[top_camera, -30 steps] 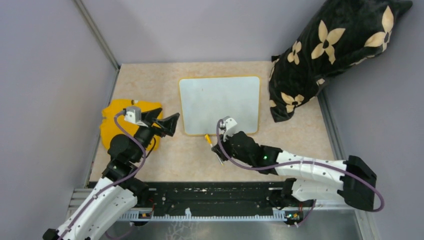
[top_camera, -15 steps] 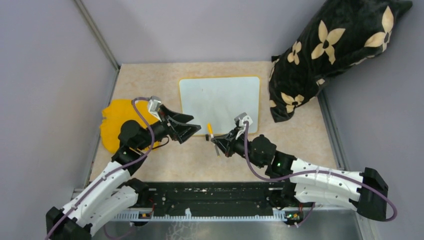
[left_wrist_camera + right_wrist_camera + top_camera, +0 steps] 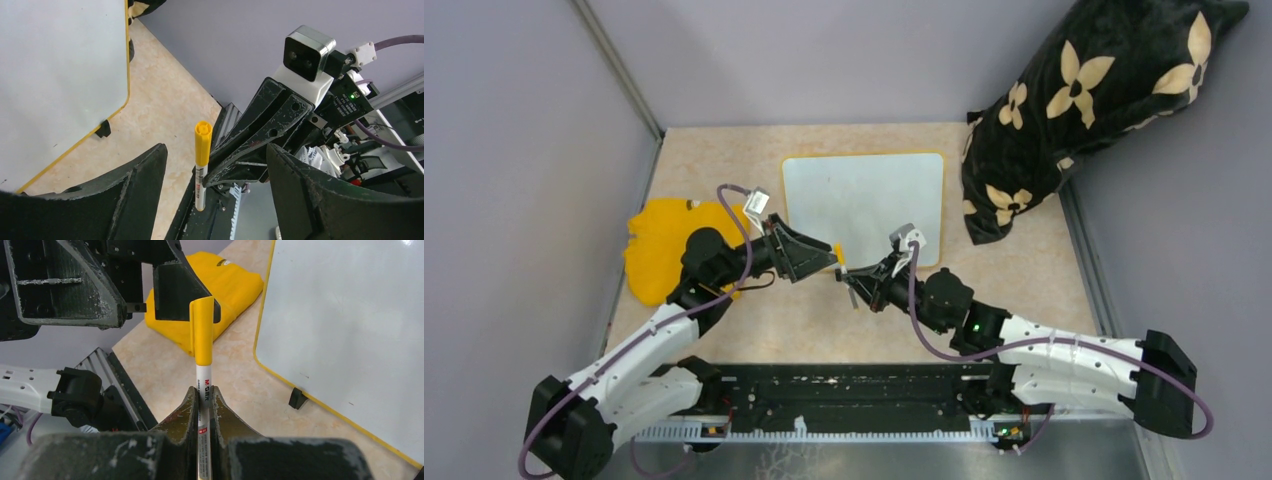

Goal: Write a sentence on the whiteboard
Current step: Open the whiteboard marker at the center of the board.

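The whiteboard [image 3: 864, 208] lies flat mid-table, white with a thin yellow rim. Its face looks blank; the sentence is not in view. My right gripper [image 3: 856, 285] is shut on the white barrel of a marker [image 3: 842, 266], which it holds off the table just in front of the board's near edge, yellow cap pointing away from it. In the right wrist view the fingers [image 3: 187, 405] pinch the marker [image 3: 203, 340]. My left gripper [image 3: 829, 258] is open, with its jaws on either side of the cap and not touching it. The left wrist view shows the marker [image 3: 202, 165] between those open jaws, beside the whiteboard [image 3: 60, 65].
A yellow cloth [image 3: 664, 245] lies at the left, under the left arm. A black pillow with cream flowers [image 3: 1084, 100] leans in the back right corner. Grey walls close three sides. The black base rail [image 3: 844, 385] runs along the near edge.
My left arm has swung right from over the yellow cloth to the marker's cap, its jaws narrowing a little. My right gripper has shifted and turned the marker toward the left gripper.
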Available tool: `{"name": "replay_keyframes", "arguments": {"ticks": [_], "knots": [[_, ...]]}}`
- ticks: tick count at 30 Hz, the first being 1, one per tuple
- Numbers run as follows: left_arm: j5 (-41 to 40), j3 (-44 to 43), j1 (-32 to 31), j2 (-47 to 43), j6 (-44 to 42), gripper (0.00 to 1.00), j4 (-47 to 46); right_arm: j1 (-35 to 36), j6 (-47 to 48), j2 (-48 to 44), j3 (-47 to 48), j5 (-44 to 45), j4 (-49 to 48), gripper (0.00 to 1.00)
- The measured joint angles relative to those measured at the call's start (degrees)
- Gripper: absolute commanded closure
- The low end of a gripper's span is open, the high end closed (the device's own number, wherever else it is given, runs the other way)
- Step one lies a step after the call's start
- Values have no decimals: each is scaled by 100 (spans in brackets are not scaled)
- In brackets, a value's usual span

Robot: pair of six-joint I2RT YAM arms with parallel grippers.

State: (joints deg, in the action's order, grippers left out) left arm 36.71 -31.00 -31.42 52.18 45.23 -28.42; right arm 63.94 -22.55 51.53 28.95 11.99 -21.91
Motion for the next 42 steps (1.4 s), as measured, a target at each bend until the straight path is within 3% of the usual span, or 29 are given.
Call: {"name": "replay_keyframes", "arguments": {"ticks": [11,19,25,32,33,35,38,42], "knots": [[190,-122,-92,407,175,31,-205,0,-2,127,157,-136,-61,100],[208,-122,-162,470,173,44,-236,0,-9,164,162,-212,-168,100],[205,-133,-210,470,162,62,-249,0,-13,164,162,-249,-179,100],[131,-144,-251,472,63,99,-273,0,-68,160,162,-284,-236,100],[125,-144,-251,470,50,100,-282,0,-85,160,162,-284,-236,100],[125,-144,-258,466,31,100,-291,0,-114,157,162,-289,-234,86],[118,-142,-260,424,26,100,-267,0,-212,157,195,-334,-197,55],[105,-142,-273,251,50,100,-293,0,-365,142,229,-520,-61,41]]}}
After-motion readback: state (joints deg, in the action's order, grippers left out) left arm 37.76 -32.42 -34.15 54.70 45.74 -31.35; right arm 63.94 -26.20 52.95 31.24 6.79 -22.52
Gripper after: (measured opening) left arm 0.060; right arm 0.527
